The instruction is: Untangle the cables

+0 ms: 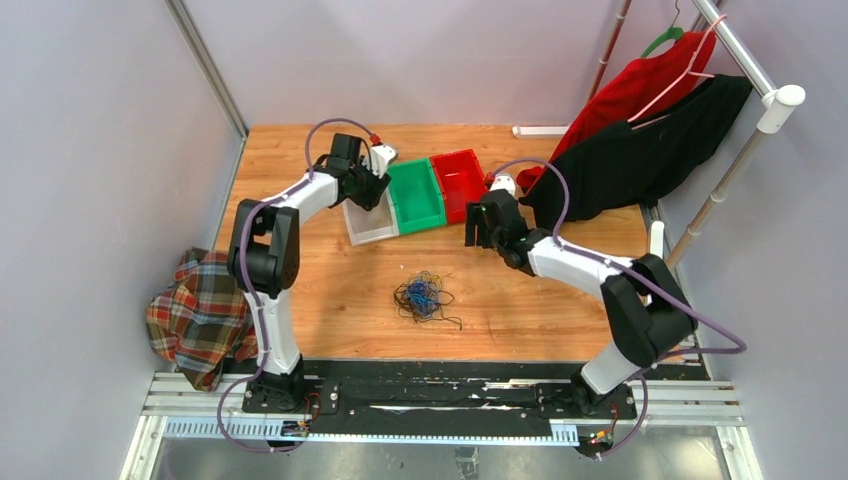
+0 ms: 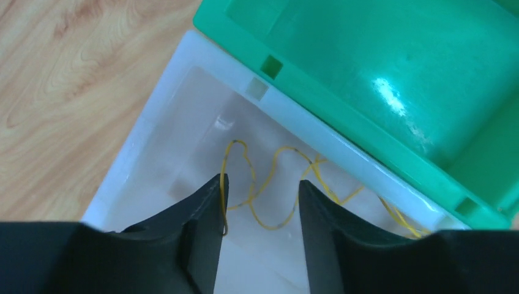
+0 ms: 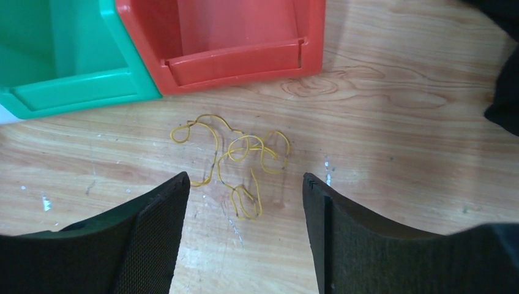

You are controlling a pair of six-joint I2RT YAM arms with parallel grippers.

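Note:
A small tangle of blue, black and yellow cables (image 1: 424,297) lies on the wooden table between the two arms. One yellow cable (image 2: 278,184) lies loose inside the white bin (image 2: 153,122). My left gripper (image 2: 263,180) hangs open over it, and one end of the cable rests against the inner face of the left finger. A second yellow cable (image 3: 235,162) lies curled on the table in front of the red bin (image 3: 245,58). My right gripper (image 3: 245,176) is open just above this cable, with nothing between its pads.
The white bin (image 1: 368,222), green bin (image 1: 417,195) and red bin (image 1: 462,183) stand side by side at the back. A plaid cloth (image 1: 195,310) hangs off the left edge. Red and black clothes (image 1: 640,140) hang from a rack at the right.

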